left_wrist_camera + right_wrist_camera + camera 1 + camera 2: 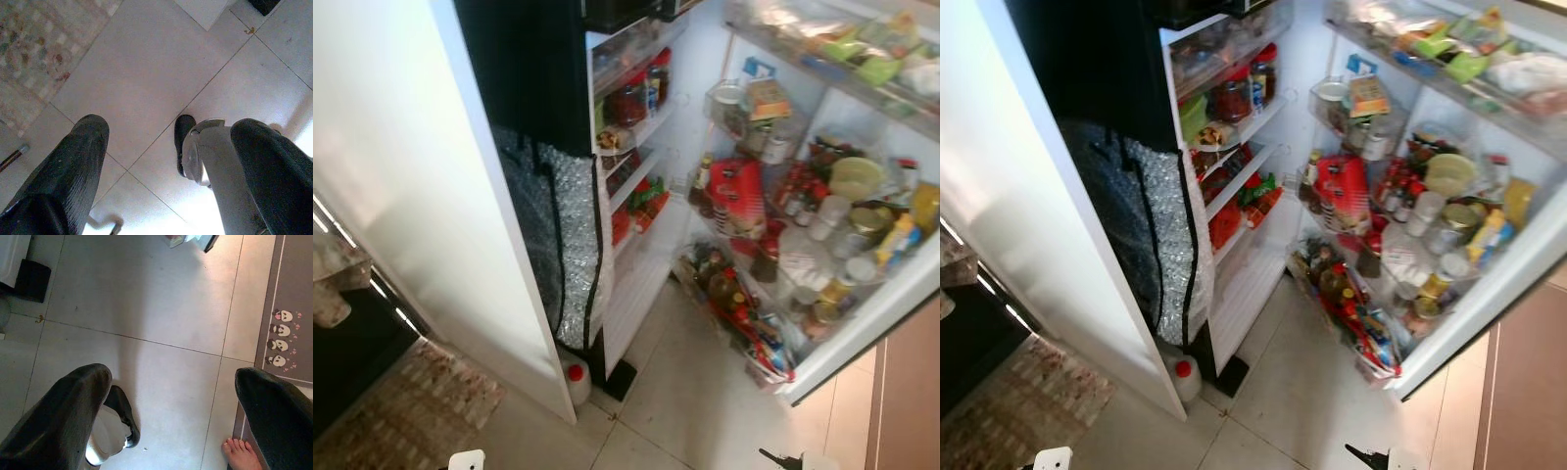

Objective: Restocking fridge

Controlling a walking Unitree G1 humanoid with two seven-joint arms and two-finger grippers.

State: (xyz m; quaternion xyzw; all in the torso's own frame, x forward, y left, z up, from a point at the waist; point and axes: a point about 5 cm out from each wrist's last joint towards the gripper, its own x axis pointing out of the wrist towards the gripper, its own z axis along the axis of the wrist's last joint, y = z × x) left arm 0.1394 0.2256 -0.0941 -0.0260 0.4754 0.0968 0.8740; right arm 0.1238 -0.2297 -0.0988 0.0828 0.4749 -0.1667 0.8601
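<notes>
Facing open fridge [646, 235], door shelves [803, 255] packed. Both arms hanging over floor [146, 293], left gripper [168, 161] and right gripper [171, 406] jaws apart, empty. Next: probably fetching stock.

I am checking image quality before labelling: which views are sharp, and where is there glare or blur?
Eye views: soft, the white open fridge door washed out by glare. Left wrist view: bright glare on the pale floor tiles. Right wrist view: evenly lit, sharper.

Open, fully stocked fridge [636, 264]
</notes>
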